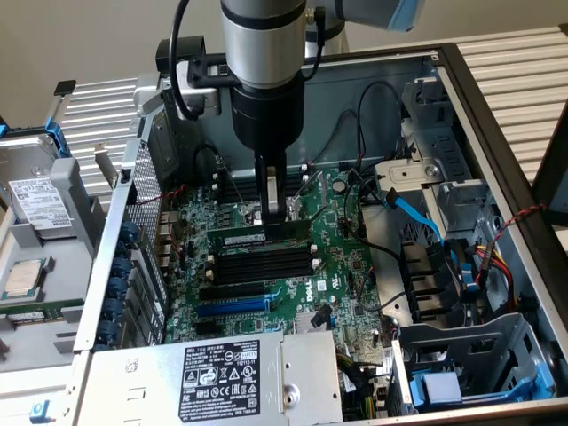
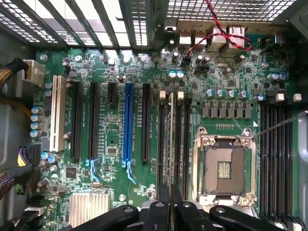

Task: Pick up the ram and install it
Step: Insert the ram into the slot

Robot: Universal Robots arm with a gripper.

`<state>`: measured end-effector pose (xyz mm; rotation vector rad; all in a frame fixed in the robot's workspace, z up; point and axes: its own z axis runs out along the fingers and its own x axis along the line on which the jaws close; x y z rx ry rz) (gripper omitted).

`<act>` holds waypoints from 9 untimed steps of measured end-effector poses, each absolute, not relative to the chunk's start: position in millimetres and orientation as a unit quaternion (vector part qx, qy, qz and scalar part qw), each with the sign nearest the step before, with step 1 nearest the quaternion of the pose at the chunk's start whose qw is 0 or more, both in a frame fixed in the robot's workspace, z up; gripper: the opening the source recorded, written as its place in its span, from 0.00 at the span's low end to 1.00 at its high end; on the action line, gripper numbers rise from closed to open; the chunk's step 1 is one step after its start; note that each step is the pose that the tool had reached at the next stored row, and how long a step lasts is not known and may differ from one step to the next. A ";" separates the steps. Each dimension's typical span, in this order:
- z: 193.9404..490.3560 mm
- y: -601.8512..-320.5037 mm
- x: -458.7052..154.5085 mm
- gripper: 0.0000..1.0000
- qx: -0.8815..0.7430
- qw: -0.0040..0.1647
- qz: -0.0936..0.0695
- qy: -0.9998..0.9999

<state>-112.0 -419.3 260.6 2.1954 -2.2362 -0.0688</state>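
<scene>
- The ram [image 1: 266, 236], a long, thin green circuit-board stick with a white label, is held upright on its edge above the long black plastic memory slots [image 1: 262, 264], parallel to them. It is not yet seated.
- The arm's black pincer [image 1: 275, 211] comes straight down with its jaws nearly together, clamping the ram's upper edge near the middle.
- The slots sit on a green motherboard [image 1: 346, 266] inside an open grey metal computer case [image 1: 497, 106].
- A blue expansion slot [image 1: 232, 306] lies near the black slots, parallel to them.
- A square metal processor socket [image 2: 224, 168] sits just beside the slots.
</scene>
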 end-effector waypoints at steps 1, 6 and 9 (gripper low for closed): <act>259.2 -419.3 -112.0 0.13 0.700 0.003 -0.022 -0.713; 254.5 -419.9 -112.0 0.13 0.700 0.004 -0.022 -0.713; 252.3 -420.8 -111.9 0.13 0.701 0.004 -0.022 -0.713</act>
